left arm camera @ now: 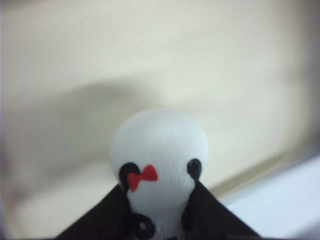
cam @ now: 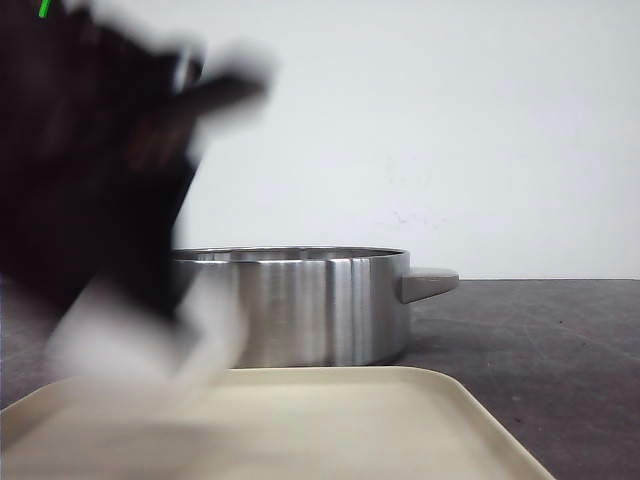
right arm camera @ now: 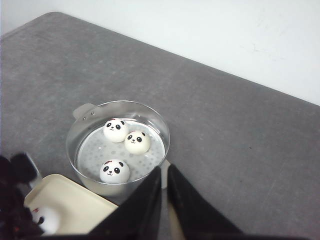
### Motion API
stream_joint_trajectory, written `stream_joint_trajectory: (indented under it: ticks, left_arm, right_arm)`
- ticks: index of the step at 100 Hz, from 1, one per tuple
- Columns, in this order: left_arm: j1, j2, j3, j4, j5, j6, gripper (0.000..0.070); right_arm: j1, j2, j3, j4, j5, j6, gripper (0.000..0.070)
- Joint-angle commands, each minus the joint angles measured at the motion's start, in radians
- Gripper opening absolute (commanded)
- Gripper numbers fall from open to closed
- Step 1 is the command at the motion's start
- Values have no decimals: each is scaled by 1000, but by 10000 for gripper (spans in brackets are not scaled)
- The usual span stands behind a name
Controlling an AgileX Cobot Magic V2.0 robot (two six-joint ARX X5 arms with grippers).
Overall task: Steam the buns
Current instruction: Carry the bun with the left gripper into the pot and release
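Three buns (right arm camera: 124,150) sit inside the steel pot (right arm camera: 118,146) on the grey worktop (right arm camera: 240,135). The left pincer (left arm camera: 159,220) is clamped on a fourth bun (left arm camera: 159,150) with a red bow, above the cream tray (cam: 330,425) just beside the pot. The right pincer (right arm camera: 164,197) hangs over the worktop, its fingers nearly together and holding nothing.

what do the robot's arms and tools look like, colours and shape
Both tools are matte black. The right tool has two flat fingers tapering to narrow tips. The left tool shows the same dark wedge-shaped fingers. The left arm is a blurred black mass with paler patches; no markings are legible.
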Motion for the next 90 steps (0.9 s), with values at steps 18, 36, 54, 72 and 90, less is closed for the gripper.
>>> stream_joint_trajectory:
  ticks: [18,36,54,72,90]
  left_arm:
    - [103,34,312,-11,-55,205,0]
    - [267,164,481,-122,-55,363,0]
    - [393,322,550,-161,-56,428,0]
    - [463,458,555,-163,-56,439,0]
    - [480,542,555,-158,-56,451,0]
  right_arm:
    - [13,-5,18,-39,4,11,13]
    - [13,-11,18,-40,5,11,13]
    - [13,-11,18,-47,7,11,13]
    - [13,-11,18,-54,8,14,13]
    - [13,-12,18,-77,8,40,13]
